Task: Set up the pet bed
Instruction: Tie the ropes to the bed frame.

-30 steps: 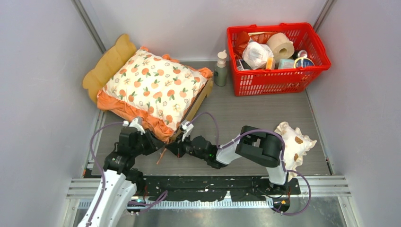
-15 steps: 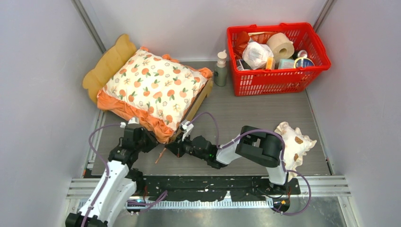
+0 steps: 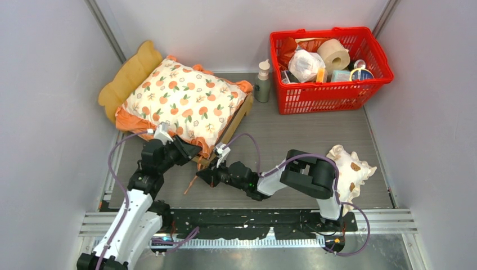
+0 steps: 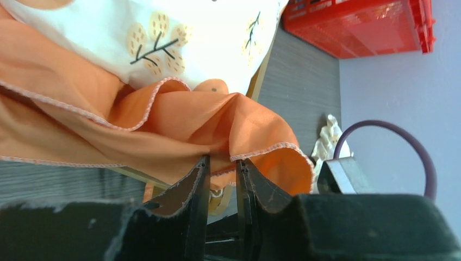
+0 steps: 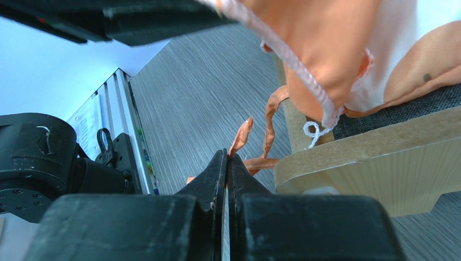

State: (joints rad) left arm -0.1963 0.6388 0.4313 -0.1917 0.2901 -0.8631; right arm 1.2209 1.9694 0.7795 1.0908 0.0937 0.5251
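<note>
Currently the pet bed (image 3: 130, 70) sits at the table's (image 3: 315, 135) far-left corner, cushion (image 3: 185, 101) on it. The left gripper (image 4: 223, 162) is part open at the cushion's orange ruffle (image 4: 179, 130) at the bed's near corner; the right gripper (image 5: 226, 157) is clenched shut just beside.

L fingers (image 4: 187, 196) nearer cushion (image 3: 185, 101) (ruffle (image 4: 179, 125) up)

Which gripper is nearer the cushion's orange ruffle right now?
Left. The left gripper has its jaws at the ruffle hem; the right gripper sits lower, by the pet bed corner.
</note>
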